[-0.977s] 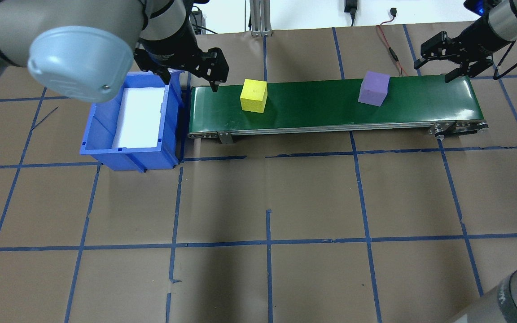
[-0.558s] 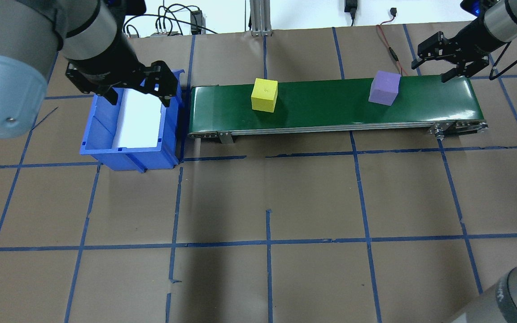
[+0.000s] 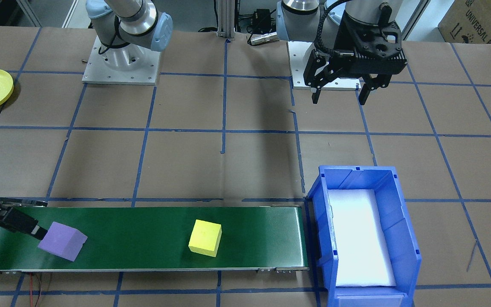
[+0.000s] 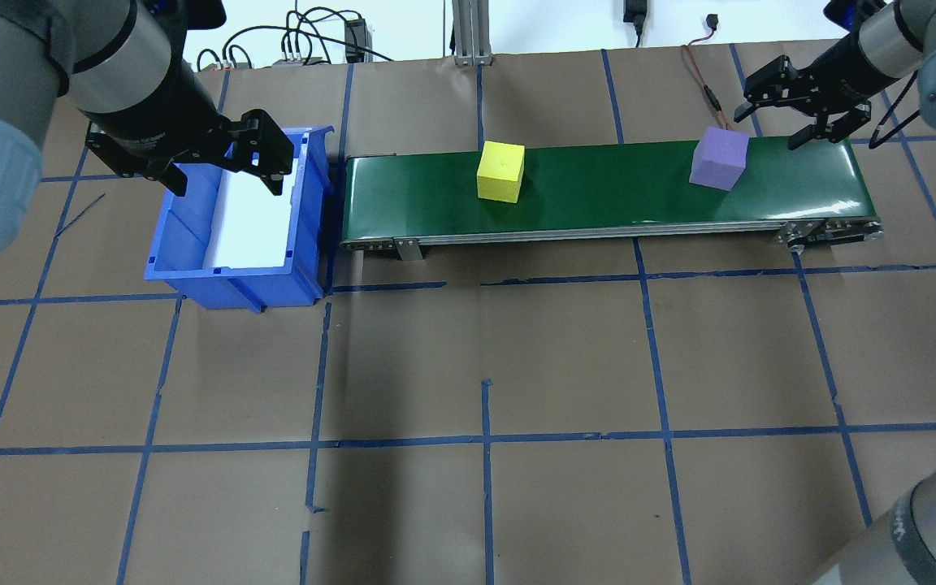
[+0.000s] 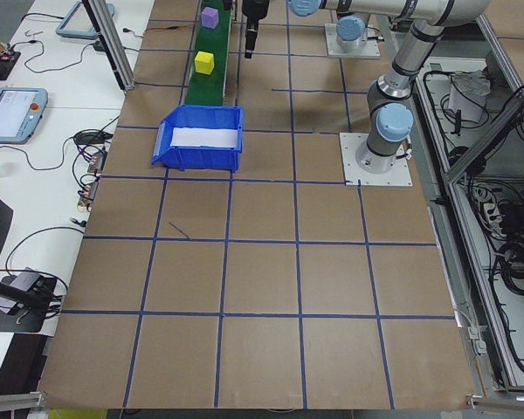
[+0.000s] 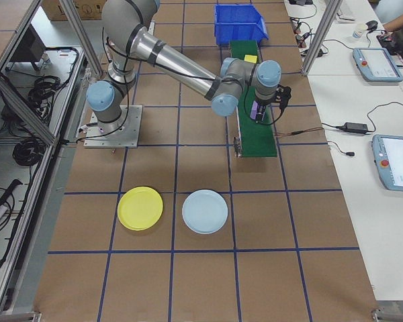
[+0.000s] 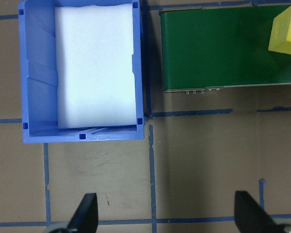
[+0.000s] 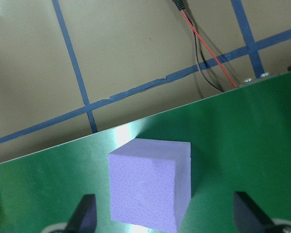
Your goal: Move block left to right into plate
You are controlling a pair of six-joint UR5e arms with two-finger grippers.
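Observation:
A purple block [image 4: 718, 158] rides near the right end of the green conveyor belt [image 4: 614, 195]. A yellow block [image 4: 500, 171] sits near the belt's middle. My right gripper [image 4: 773, 122] is open just behind the purple block [image 8: 150, 191], which fills the space ahead of its fingers in the right wrist view. Neither finger [image 3: 36, 232] reaches the block yet. My left gripper [image 4: 227, 183] is open and holds nothing, raised high by the blue bin [image 4: 167, 236]. The yellow plate [image 6: 140, 208] lies on the table near the robot's right side, far from the belt.
The blue bin [image 3: 403, 221] holds a white foam pad and stands at the belt's left end. A light blue plate [image 6: 205, 212] lies beside the yellow one. A red cable [image 4: 699, 77] trails behind the belt. Blue tape lines grid the brown table.
Both blocks have travelled rightward along the belt. My left gripper has swung from the belt's left end to over the table beside the blue bin. The right gripper has shifted slightly left.

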